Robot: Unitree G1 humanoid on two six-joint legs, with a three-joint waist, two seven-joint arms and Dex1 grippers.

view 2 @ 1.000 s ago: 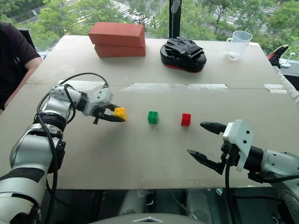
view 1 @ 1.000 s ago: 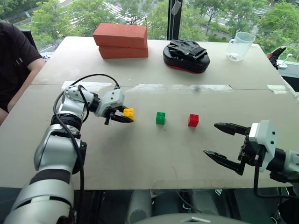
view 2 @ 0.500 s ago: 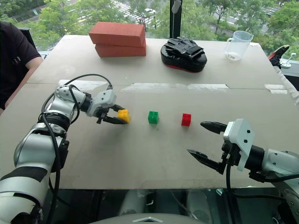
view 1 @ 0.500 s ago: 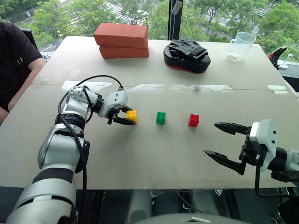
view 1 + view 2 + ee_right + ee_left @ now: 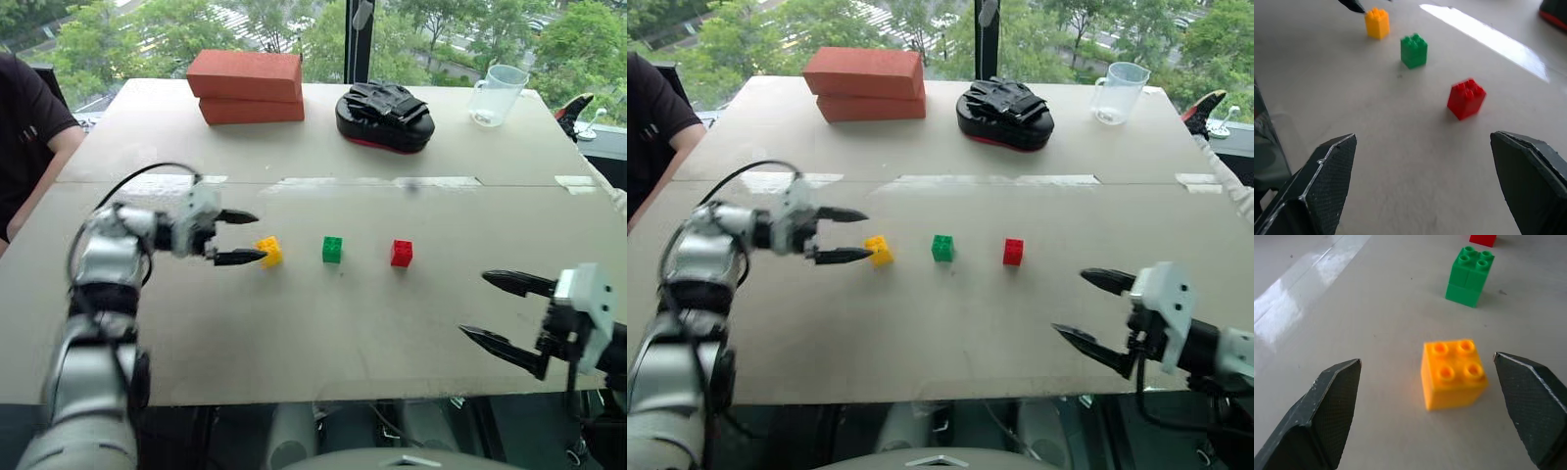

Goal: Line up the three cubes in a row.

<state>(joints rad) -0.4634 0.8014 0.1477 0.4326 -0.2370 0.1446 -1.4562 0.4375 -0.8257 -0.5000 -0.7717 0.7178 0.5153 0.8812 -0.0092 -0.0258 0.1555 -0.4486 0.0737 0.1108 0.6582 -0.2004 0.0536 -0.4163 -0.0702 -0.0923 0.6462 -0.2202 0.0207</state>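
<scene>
left gripper (image 5: 243,238) wide apart, seemingly just clear of yellow cube (image 5: 269,252) (right gripper (image 5: 498,312) likewise spread, empty)

I see smooth plastic on the yellow cube (image 5: 1453,373), green cube (image 5: 1467,276) and red cube (image 5: 1466,99); the table (image 5: 323,323) looks matt, and the pads (image 5: 1332,406) finely textured.

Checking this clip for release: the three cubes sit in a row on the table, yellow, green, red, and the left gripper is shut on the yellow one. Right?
Not quite. The left gripper is open: in the left wrist view its fingers stand clear of the yellow cube on both sides. The rest holds: yellow, green cube, red cube in a row on the table.
</scene>
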